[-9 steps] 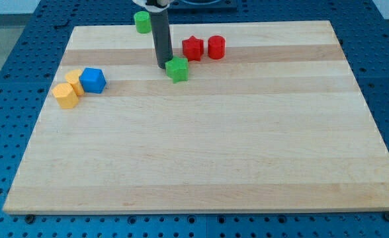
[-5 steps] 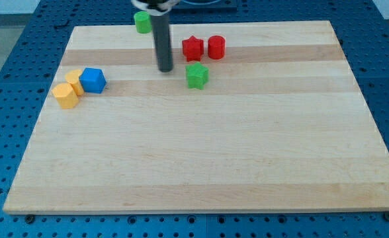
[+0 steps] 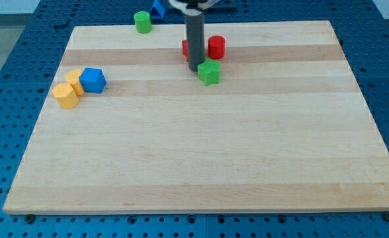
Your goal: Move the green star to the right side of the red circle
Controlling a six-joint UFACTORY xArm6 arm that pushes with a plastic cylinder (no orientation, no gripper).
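Observation:
The green star (image 3: 209, 72) lies on the wooden board, just below the red circle (image 3: 216, 47) and slightly to its left. My tip (image 3: 195, 69) touches the star's left side. The rod stands in front of a red star (image 3: 186, 48) and hides most of it, left of the red circle.
A green cylinder (image 3: 141, 22) sits at the board's top edge, with a blue piece (image 3: 157, 8) behind it off the board. A blue cube (image 3: 92, 80) and two yellow blocks (image 3: 69, 90) cluster at the view's left.
My tip has moved right from about the board's upper middle, and the green star has slid right with it, now under the red circle. The rod now covers the red star.

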